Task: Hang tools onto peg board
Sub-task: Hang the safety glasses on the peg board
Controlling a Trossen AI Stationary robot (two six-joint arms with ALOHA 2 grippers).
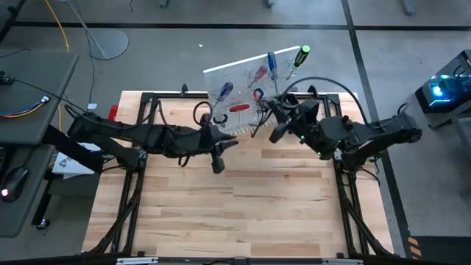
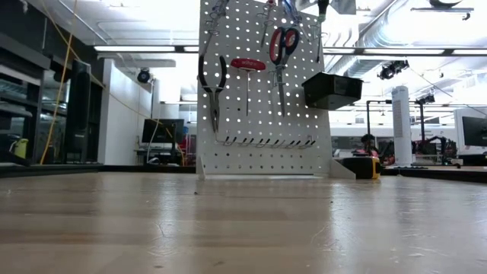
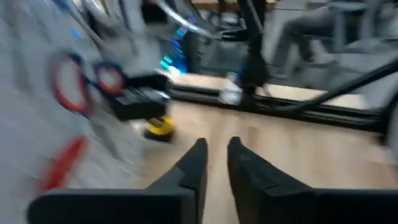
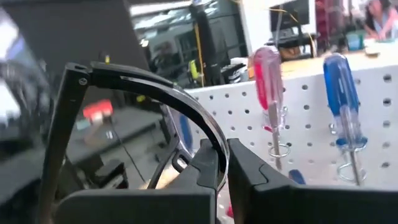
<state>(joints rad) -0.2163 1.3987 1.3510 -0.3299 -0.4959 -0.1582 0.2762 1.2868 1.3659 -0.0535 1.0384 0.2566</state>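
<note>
Both pincers stood just in front of the white perforated peg board (image 1: pixel 254 77): right pincer (image 1: pixel 278 132) pressed together, nearer the upright-hanging tools (image 2: pixel 247 72); left pincer (image 1: pixel 218 163) slightly parted.

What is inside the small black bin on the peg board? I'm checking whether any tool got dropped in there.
Nothing can be seen inside the black bin on the peg board: the low view shows only its outer walls, and the other views never look into it.

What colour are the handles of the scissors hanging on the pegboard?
Red, with dark blue inner rims; the scissors show best in the low view.
</note>
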